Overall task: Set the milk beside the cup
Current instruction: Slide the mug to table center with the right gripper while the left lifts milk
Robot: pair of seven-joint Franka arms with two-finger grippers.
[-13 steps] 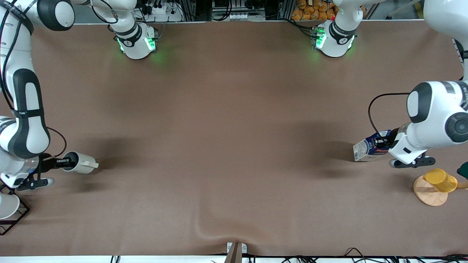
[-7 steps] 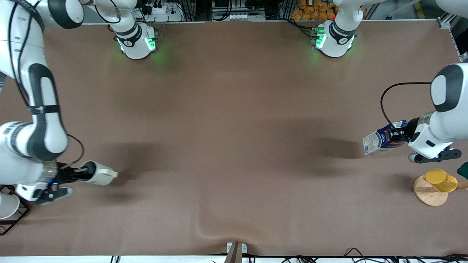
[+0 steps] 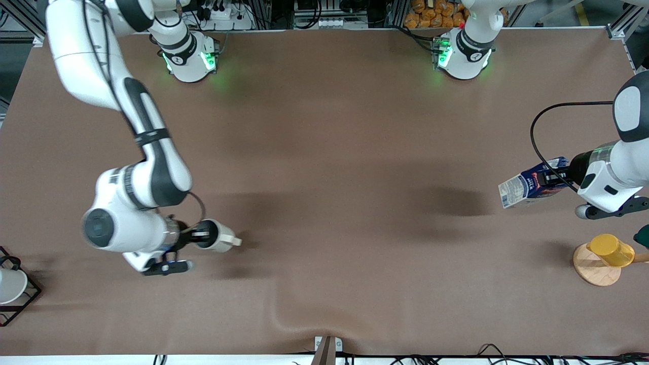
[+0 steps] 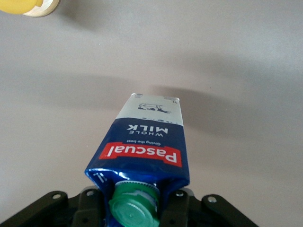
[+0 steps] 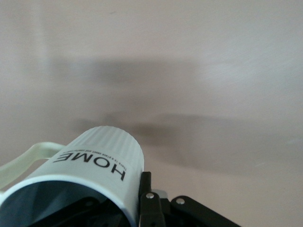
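The rack point(image 3: 20, 299) with a white cup point(image 3: 9, 285) stands at the table edge, at the right arm's end, well apart from everything in use.

The right gripper point(image 3: 199, 238) hangs over the table point(image 3: 324, 126), between that end and the middle. It is closed on the rim of the cup point(image 3: 219, 238): in the right wrist view one finger point(image 5: 147, 201) presses the outside of the wall and the other seems to go inside. The cup point(image 5: 75, 184) hangs below the gripper about upright, mouth up, bottom pointing away from the wrist, handle at the outer end. I think this rim grip is chosen so that the cup can be set straight down on its base.

The left gripper point(image 3: 557, 178) hangs over the left arm's end of the table. It is clamped on the top of the milk point(image 3: 527, 188), close to the green cap point(image 4: 135, 208). The milk point(image 4: 142, 146) extends forward from the fingers, tilted, with its white end toward the middle of the table and its shadow below on the cloth. Holding it at the cap end leaves the bottom free, so it can be stood down flat.

Below this gripper in the front view, a yellow cup point(image 3: 611, 250) leans on a round wooden base point(image 3: 596, 267); these are not part of the job.

Cup and milk are well apart, both in the air, so the placing is not yet done.
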